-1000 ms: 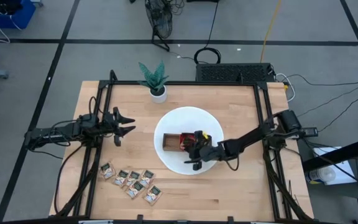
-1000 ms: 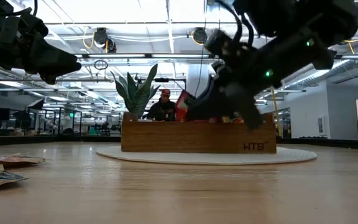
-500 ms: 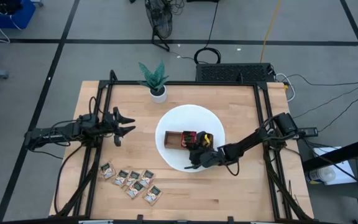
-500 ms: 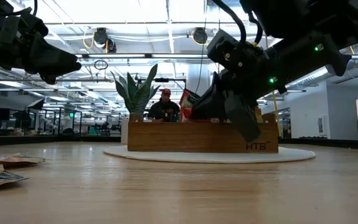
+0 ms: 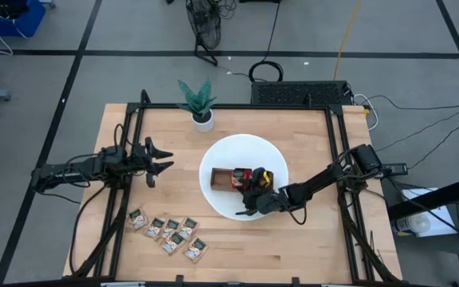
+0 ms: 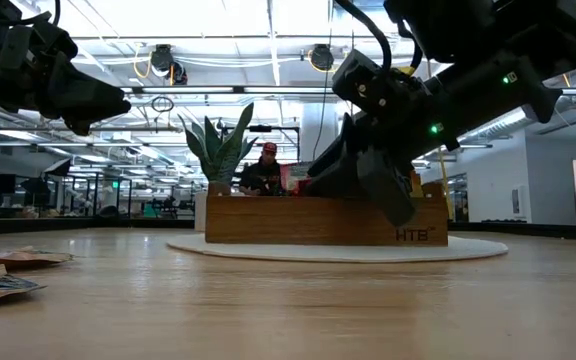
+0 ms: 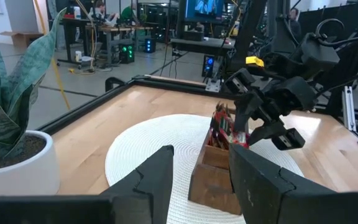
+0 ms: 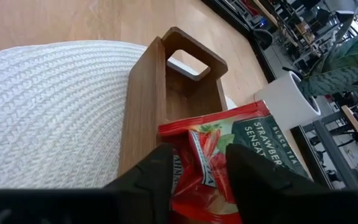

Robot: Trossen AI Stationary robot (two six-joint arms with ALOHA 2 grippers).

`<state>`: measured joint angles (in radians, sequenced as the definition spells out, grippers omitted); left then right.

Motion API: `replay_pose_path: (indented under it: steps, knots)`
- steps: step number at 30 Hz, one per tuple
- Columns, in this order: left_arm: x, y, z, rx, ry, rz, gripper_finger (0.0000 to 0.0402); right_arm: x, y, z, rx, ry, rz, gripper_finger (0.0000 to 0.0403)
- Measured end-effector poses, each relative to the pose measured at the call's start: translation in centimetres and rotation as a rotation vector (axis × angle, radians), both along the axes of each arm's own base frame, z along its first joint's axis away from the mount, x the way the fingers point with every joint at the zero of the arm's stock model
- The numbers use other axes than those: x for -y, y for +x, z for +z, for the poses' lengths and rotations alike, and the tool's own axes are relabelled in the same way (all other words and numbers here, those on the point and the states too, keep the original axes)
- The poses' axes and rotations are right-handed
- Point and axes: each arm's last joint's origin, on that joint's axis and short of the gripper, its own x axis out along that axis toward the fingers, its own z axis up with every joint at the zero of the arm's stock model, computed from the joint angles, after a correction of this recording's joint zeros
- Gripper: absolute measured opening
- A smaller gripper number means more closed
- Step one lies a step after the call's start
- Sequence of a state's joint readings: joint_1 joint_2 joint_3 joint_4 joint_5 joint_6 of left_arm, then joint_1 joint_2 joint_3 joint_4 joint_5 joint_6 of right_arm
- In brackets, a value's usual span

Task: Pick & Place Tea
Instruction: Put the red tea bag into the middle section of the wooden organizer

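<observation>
Left gripper: waits over bare table left of the white mat — fingers apart, nothing between them.
Loose sachets: a cluster lies flat on the table near the front edge, well apart from the tray; these are not yet placed.
Wooden tray: sits on the white mat; the left end compartment looks empty, the middle one holds red sachets standing on edge, and something yellow shows at the right end.
Right gripper: hangs just over the tray's middle compartment, fingers spread on either side of the red sachets, no visible clamp.
Risk: the sachets stand proud of the tray — a finger lifting away could catch one and drag it out.
Risk: a sideways pull could shove the tray across the mat.
</observation>
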<state>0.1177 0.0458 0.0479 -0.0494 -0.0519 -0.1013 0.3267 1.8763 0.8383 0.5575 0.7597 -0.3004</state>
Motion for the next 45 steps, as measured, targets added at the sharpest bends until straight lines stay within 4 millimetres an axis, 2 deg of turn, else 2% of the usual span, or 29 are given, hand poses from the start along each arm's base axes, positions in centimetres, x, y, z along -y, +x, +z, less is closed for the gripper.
replay_pose_path:
  steps: [9, 19, 23, 26, 28, 33, 35, 38, 45]
  knots:
    - [0.0, 0.0, 0.0, 0.0, 0.0, 0.0, 0.0157, -0.3, -0.1, 0.1, 0.009, -0.009, -0.012, 0.0147]
    - [0.0, 0.0, 0.0, 0.0, 0.0, 0.0, 0.0157, -1.1, -0.1, 1.1, 0.085, 0.017, 0.012, 0.0149]
    - [0.0, 0.0, 0.0, 0.0, 0.0, 0.0, 0.0157, -1.7, 0.2, 2.2, 0.184, 0.006, 0.046, 0.0143]
    - [0.0, 0.0, 0.0, 0.0, 0.0, 0.0, 0.0157, -2.0, 0.5, 4.0, 0.253, 0.041, 0.065, 0.0132]
    - [0.0, 0.0, 0.0, 0.0, 0.0, 0.0, 0.0157, -1.8, 1.0, 5.8, 0.199, 0.101, 0.089, 0.0111]
    - [0.0, 0.0, 0.0, 0.0, 0.0, 0.0, 0.0157, 0.1, 2.4, 8.2, -0.234, 0.293, 0.045, 0.0014]
    - [0.0, 0.0, 0.0, 0.0, 0.0, 0.0, 0.0157, 0.8, 3.0, 8.5, -0.319, 0.336, 0.001, 0.0008]
    - [0.0, 0.0, 0.0, -0.003, 0.0, 0.001, 0.0157, 1.6, 3.2, 7.6, -0.394, 0.333, -0.035, 0.0001]
    - [0.0, 0.0, 0.0, -0.001, 0.0, 0.0, 0.0157, 2.2, 3.4, 7.3, -0.401, 0.332, -0.051, 0.0]
